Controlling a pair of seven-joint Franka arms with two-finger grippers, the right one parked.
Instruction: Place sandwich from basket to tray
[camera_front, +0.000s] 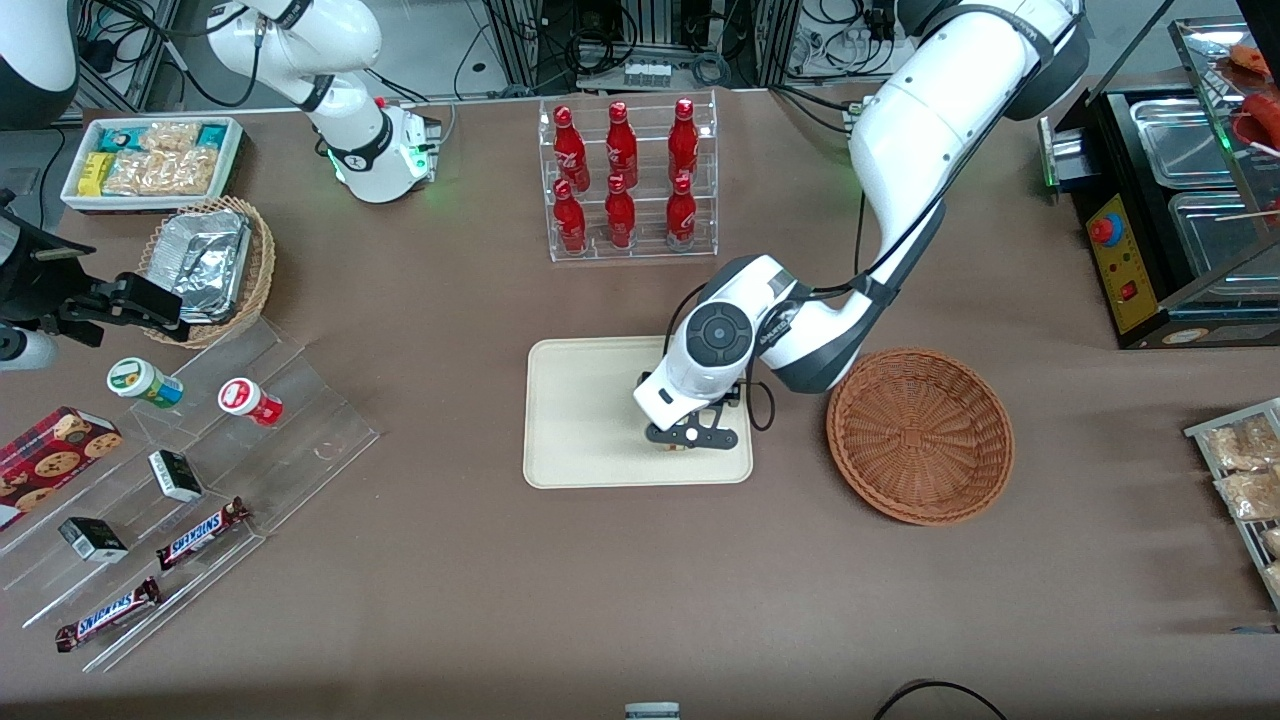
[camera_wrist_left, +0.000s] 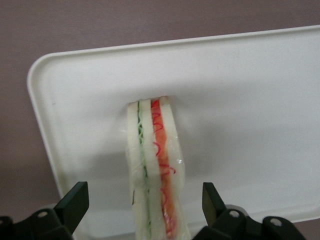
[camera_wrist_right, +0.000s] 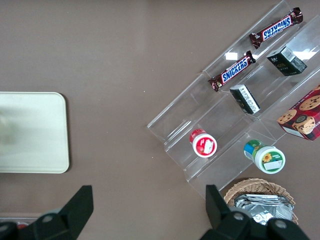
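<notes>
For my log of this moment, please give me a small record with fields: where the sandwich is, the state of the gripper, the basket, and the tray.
sandwich: triangular white-bread wedge with red and green filling, standing on the tray, below the open fingers, not clamped
gripper: left arm's gripper, open, low over the tray
tray: flat cream-beige rectangular tray, holding only the sandwich
basket: round reddish-brown wicker basket, beside the tray toward the working arm's end, nothing in it
step: sandwich appears released on the tray
</notes>
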